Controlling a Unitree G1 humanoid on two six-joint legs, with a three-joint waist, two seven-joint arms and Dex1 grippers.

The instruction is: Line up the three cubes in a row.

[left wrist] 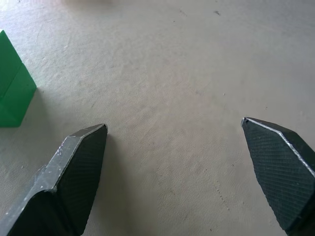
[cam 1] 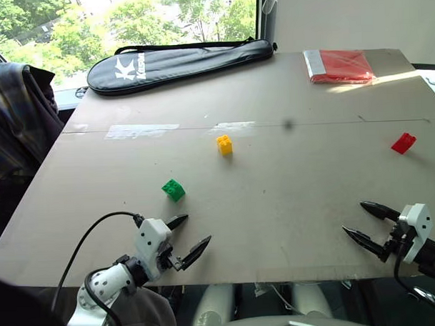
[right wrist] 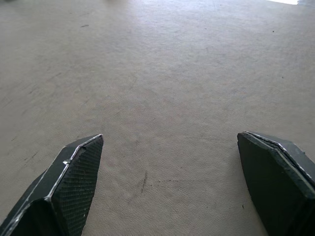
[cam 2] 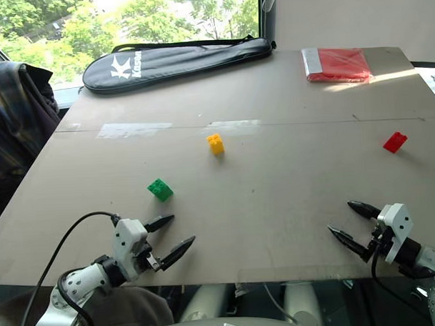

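Both arms reach in low from the near edge, angled toward each other. The left hand (cam 1: pixel 193 233) has its two black fingers spread wide and holds nothing. The right hand (cam 1: pixel 357 219) is likewise spread wide and empty, its fingers pointing inward.

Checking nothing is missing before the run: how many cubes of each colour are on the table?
yellow cube: 1
green cube: 1
red cube: 1
Total: 3 cubes on the table
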